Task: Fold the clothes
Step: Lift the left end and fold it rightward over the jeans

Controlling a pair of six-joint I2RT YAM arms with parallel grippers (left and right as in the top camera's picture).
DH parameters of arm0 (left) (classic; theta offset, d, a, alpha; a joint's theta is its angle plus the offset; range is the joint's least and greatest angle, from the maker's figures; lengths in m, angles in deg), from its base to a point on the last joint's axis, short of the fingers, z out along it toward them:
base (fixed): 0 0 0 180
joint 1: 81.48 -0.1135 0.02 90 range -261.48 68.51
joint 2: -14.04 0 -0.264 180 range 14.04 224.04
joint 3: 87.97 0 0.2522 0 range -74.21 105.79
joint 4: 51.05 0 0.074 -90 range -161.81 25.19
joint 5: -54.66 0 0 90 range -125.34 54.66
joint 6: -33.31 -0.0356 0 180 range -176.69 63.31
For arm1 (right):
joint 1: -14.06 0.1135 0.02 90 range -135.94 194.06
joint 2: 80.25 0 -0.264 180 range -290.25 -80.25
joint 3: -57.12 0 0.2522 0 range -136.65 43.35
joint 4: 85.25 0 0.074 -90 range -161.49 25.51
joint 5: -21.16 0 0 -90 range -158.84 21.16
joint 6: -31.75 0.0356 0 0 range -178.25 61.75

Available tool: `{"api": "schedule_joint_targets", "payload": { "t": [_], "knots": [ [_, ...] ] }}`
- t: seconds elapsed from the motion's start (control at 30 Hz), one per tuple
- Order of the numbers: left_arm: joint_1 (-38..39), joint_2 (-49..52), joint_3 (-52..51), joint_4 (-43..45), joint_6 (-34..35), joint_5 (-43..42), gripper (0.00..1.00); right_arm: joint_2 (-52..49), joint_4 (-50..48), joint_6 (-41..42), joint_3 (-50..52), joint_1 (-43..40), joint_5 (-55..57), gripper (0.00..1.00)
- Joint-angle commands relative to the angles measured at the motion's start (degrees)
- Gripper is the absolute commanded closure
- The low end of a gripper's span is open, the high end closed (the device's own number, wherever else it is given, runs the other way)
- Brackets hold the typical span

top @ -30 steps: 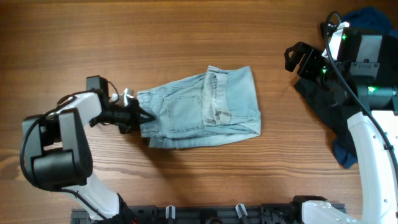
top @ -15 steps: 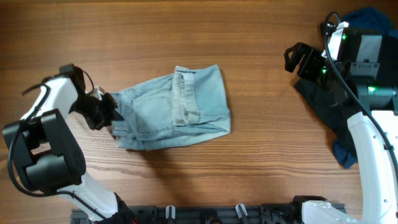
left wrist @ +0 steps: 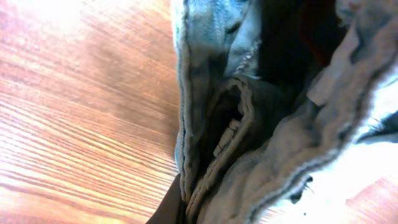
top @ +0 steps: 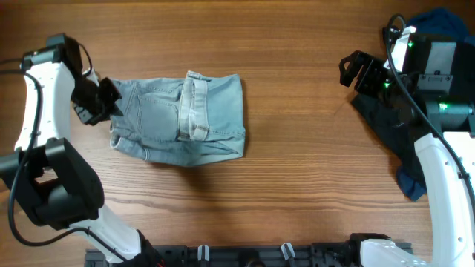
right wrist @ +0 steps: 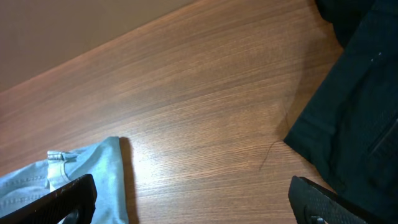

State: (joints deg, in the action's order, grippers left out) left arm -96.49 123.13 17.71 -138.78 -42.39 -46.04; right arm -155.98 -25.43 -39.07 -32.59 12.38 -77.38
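Observation:
The clothes (top: pixel 211 111) are a light-blue denim garment lying folded on the left half of the wooden table, waistband (top: pixel 191 107) running across the middle. My left gripper (top: pixel 110 101) is shut on the clothes at their left edge. The right half of the left wrist view is filled with bunched denim (left wrist: pixel 267 137), and one dark finger (left wrist: pixel 169 208) shows at the bottom. My right gripper (top: pixel 349 70) hovers at the far right, open and holding nothing. In the right wrist view its fingertips (right wrist: pixel 68 199) stand wide apart over bare wood, with the denim's edge (right wrist: pixel 102 165) at lower left.
A black garment (top: pixel 390 126) lies at the right edge under the right arm and also shows as dark cloth (right wrist: pixel 354 112) in the right wrist view. A dark-blue cloth (top: pixel 439 18) peeks out behind the right arm.
The left arm has dragged the clothes leftward and toward the far side of the table, keeping its grip. The right arm has not moved.

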Motion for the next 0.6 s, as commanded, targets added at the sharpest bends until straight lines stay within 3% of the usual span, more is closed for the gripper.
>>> {"api": "schedule_joint_targets", "payload": {
  "t": [0.0,0.33,0.57],
  "knots": [
    [4.09,0.39,3.89,-0.96,1.18,0.33,0.96,0.55,0.09,-1.18,-1.42,-0.17,-0.44,0.00],
    [15.89,0.39,4.92,-1.77,1.60,0.52,0.96,0.55,1.14,-1.29,-1.42,-0.17,-0.42,0.00],
    [21.81,0.28,7.58,-3.63,4.70,7.21,0.96,0.28,2.10,-1.84,-1.42,-0.17,-0.44,0.00]
  ]
}}
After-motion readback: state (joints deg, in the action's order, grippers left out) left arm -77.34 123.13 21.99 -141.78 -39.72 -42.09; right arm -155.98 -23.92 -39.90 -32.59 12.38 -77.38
